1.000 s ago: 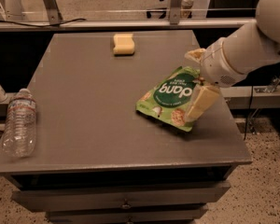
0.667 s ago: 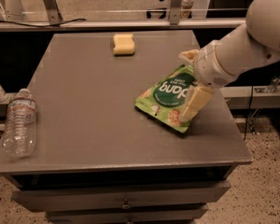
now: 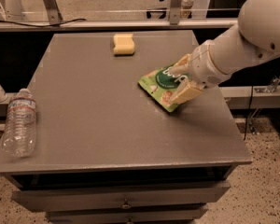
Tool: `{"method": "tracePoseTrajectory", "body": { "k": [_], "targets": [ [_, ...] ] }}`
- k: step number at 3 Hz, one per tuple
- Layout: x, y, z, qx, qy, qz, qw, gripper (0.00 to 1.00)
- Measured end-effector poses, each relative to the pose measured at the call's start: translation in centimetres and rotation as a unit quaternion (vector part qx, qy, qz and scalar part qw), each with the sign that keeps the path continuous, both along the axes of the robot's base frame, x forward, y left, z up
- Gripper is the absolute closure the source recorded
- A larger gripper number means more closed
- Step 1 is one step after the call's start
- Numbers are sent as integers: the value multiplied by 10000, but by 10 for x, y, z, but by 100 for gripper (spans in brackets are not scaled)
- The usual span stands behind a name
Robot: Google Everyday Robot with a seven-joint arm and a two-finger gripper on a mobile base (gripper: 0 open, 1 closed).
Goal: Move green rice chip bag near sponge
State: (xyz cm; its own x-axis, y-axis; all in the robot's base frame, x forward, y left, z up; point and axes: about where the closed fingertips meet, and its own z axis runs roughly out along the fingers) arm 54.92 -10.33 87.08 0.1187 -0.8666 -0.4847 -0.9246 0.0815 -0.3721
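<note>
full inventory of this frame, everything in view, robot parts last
chip bag: 1, green, right half of the table, its right end at the gripper
sponge: 1, pale yellow, back of the table near the middle, apart from the chip bag
bottle: 1, clear plastic with a white cap, lying on its side at the table's left front
table: 1, grey top
drawers: grey fronts, under the table top; the count is unclear
arm: 1, white, reaching in from the right
gripper: 1, tan fingers, closing on the chip bag's right end above the right side of the table
</note>
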Motion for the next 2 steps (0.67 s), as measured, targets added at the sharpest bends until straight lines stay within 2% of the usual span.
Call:
{"method": "tracePoseTrajectory", "body": {
  "k": [1,2],
  "targets": [
    [3,3,11,8,-88,26,10000,65],
    [8,9,35,33,-308,104,9995,88]
  ]
}}
